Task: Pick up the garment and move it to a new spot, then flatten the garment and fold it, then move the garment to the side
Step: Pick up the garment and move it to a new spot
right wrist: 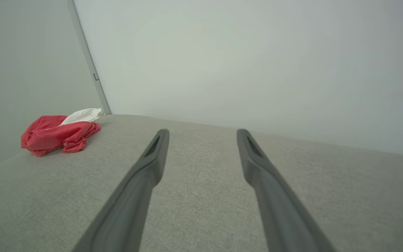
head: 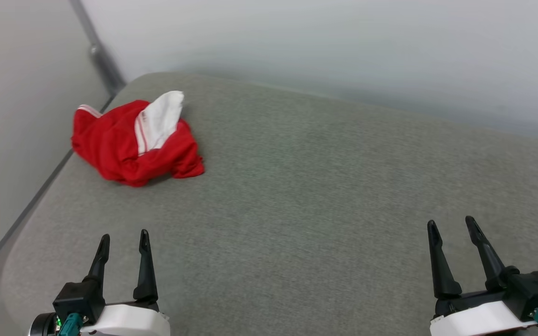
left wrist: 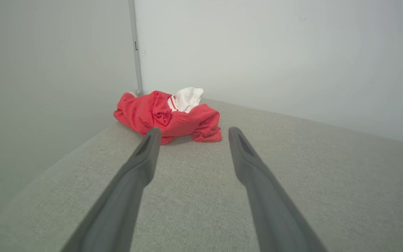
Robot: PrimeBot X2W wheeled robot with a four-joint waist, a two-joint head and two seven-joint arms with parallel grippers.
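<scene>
Loosely bunched, the garment [head: 115,149] lies widest left-to-right.

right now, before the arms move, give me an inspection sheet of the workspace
surface: grey cloth top, flat, with rounded corners
job's things: garment crumpled in a heap near the far left corner, red with a white sleeve on top; not yet flattened or folded; no numerals visible
clutter: nothing seen
grippers: left gripper open and empty; right gripper open and empty; both apart from the garment, at the near edge
cables: nothing seen
surroundings: pale walls at the far and left sides, with a grey corner strip behind the garment
</scene>
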